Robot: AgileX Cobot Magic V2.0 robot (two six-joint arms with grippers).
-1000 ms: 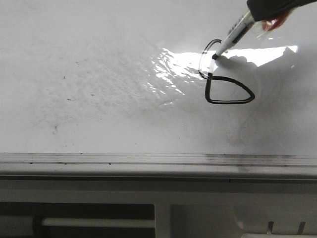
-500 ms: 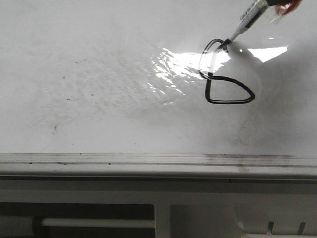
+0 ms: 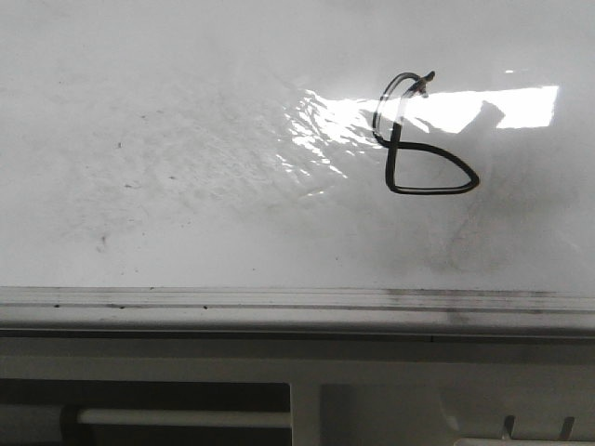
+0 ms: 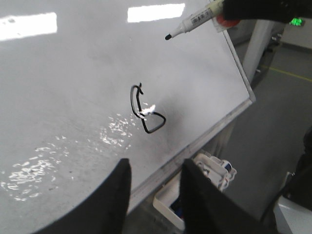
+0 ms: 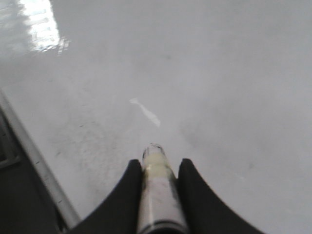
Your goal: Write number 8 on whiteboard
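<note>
The number 8 is a thin black line figure on the whiteboard, with a narrow upper loop and a wider angular lower loop. It also shows in the left wrist view. My right gripper is shut on a white marker. In the left wrist view the marker hangs above the board, its black tip clear of the surface, beyond the figure. My left gripper is open and empty, held over the board's edge rail. Neither gripper shows in the front view.
The grey metal rail runs along the board's near edge. A white tray with small items sits below the rail. Glare patches and grey smudges mark the board. Floor lies past the board's corner.
The marker has lifted off the top of the upper loop and left the front view toward the upper right. A short tick now stands at the loop's top.
</note>
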